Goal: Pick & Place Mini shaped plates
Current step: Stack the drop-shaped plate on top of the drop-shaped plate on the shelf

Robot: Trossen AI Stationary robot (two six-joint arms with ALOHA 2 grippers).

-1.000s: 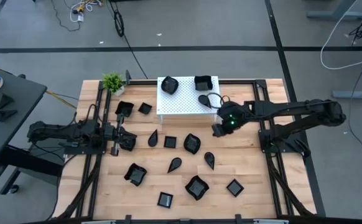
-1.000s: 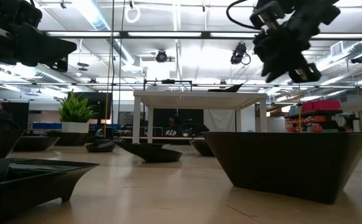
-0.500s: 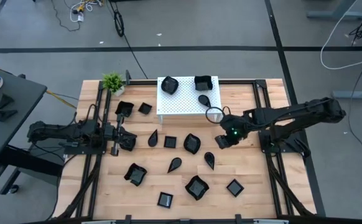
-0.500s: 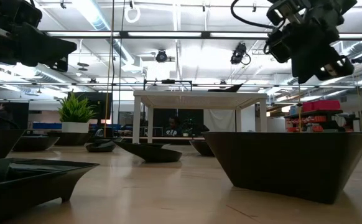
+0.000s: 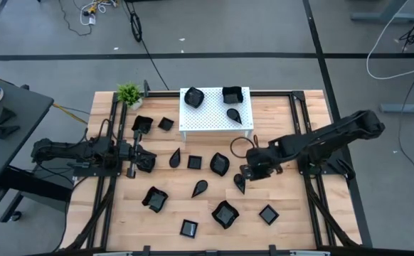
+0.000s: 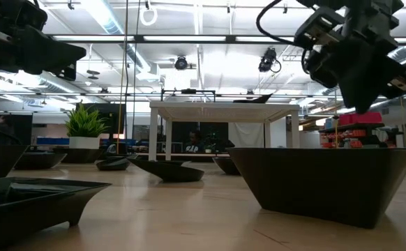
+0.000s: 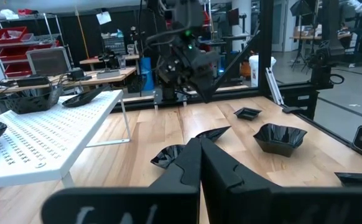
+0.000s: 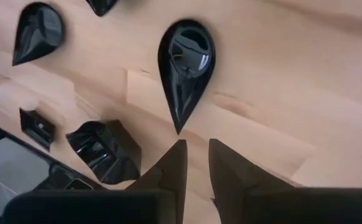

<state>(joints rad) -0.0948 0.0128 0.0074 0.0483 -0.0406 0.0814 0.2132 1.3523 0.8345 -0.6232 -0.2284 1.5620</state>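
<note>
Three plates [image 5: 230,102] are seen on the white stand [image 5: 207,122] in the high view, the others scattered over the table [image 5: 292,224]; the right gripper [image 5: 245,173] is held just above a teardrop plate [image 5: 240,183], and the left gripper [image 5: 149,161] waits at the table's left side. Through the right wrist view, that teardrop plate [image 8: 185,68] lies flat on the wood beyond the fingers [image 8: 171,165], which stand narrowly apart and empty. Seen in the left wrist view, the left fingers [image 7: 193,168] are pressed together, holding nothing.
</note>
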